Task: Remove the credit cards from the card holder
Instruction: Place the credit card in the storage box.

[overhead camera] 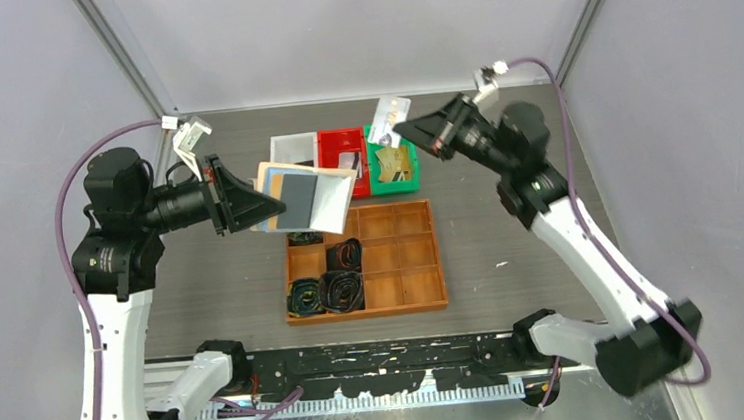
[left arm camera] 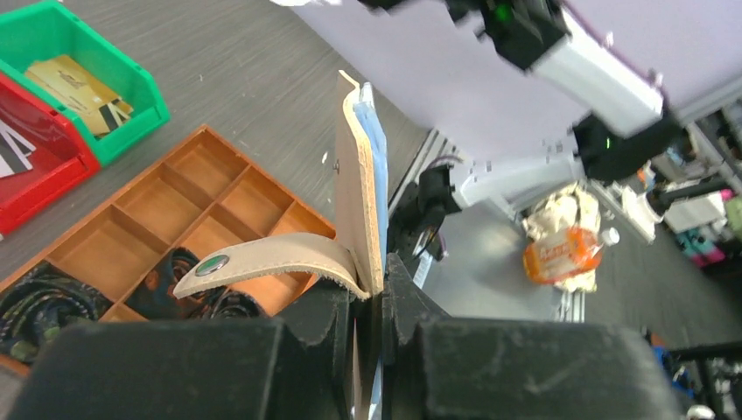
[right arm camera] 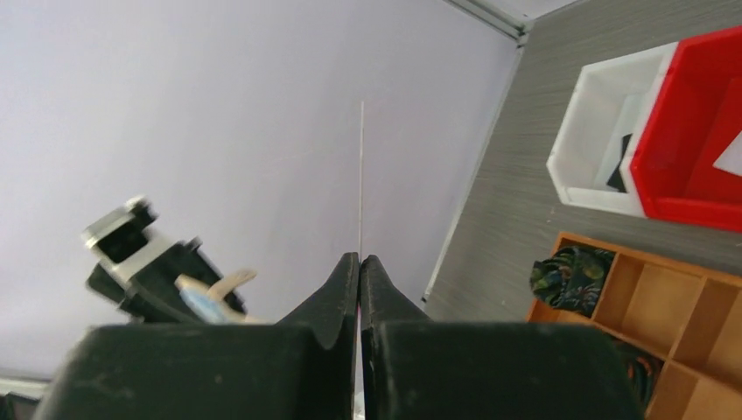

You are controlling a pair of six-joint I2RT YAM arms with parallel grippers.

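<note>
Right now your left pincer (overhead camera: pixel 247 208) is clamped tight on the tan card holder (overhead camera: pixel 309 197), which it holds in the air above the far left corner of the wooden divided tray (overhead camera: pixel 406 290). From the top view the holder is spread open, with one grey panel and one white panel facing up. In the left wrist view it stands edge-on between the jaws. Pale blue inner layers sit against the tan cover, and the strap tab (left arm camera: pixel 262 258) with its snap curls off to one side.

Your right pincer (overhead camera: pixel 410 127) is closed on a pale credit card (overhead camera: pixel 389 120), held up over the green bin (overhead camera: pixel 373 173) and well apart from the holder. In the right wrist view that card is only a thin line rising from between the pressed-together jaws.

Down on the counter (overhead camera: pixel 519 218), three small bins sit in a row just beyond the tray. A gold card (overhead camera: pixel 396 164) lies in the green bin. Something pale and flat lies in the red bin (overhead camera: pixel 329 145). The white bin (overhead camera: pixel 283 147) holds a dark item you cannot make out. Coiled belts (overhead camera: pixel 340 291) fill the tray's left compartments.
</note>
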